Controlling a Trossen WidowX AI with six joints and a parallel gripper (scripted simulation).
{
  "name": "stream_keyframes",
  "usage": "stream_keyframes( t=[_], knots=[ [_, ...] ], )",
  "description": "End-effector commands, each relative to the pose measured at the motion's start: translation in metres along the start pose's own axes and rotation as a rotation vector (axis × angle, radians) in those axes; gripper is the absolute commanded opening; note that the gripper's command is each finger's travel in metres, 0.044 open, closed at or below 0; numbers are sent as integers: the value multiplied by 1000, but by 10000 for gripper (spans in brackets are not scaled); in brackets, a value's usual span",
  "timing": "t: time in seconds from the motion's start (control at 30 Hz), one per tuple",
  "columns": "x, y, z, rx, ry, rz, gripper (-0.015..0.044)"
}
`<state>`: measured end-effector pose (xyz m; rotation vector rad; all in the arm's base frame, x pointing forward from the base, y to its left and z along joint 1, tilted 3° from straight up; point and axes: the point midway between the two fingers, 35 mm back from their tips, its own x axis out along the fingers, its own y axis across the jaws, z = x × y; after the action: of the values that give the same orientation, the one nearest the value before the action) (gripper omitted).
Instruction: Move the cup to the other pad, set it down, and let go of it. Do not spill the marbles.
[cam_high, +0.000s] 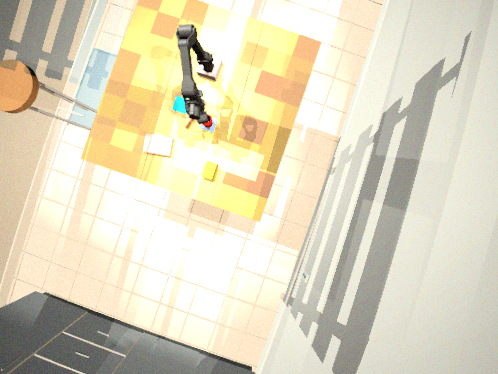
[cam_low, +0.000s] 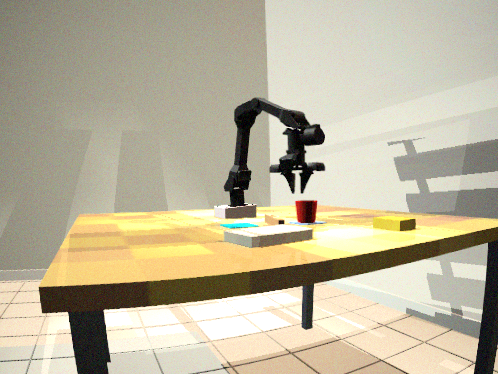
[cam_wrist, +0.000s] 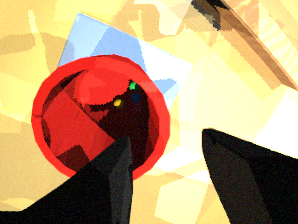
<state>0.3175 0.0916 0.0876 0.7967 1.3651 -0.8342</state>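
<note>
The red cup (cam_high: 209, 122) (cam_low: 306, 212) (cam_wrist: 82, 125) stands upright on the light blue pad (cam_low: 320, 222) (cam_wrist: 85, 40). Inside it the wrist view shows a green marble (cam_wrist: 132, 86), a yellow marble (cam_wrist: 117, 103) and a dark blue marble (cam_wrist: 136, 97). The cyan pad (cam_high: 179, 105) (cam_low: 237, 226) lies bare, nearer the arm's left side in the exterior view. My gripper (cam_low: 297, 193) (cam_wrist: 166, 142) points down above the cup, partly open, with nothing between its fingers. In the wrist view one fingertip overlaps the cup's opening and the other is outside its rim.
A wooden bar (cam_high: 189, 123) (cam_low: 274, 220) (cam_wrist: 250, 40) lies between the two pads. A white slab (cam_high: 159, 145) (cam_low: 270, 236) lies toward the exterior camera, and a yellow block (cam_high: 210, 171) (cam_low: 395, 223) lies farther along the table.
</note>
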Motion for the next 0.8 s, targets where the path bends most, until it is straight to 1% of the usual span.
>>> stream_keyframes(
  t=[0.0,0.77],
  knots=[
    [7,1,0,7,-2,-7,148],
    [45,1,-1,7,-2,-7,148]
  ],
)
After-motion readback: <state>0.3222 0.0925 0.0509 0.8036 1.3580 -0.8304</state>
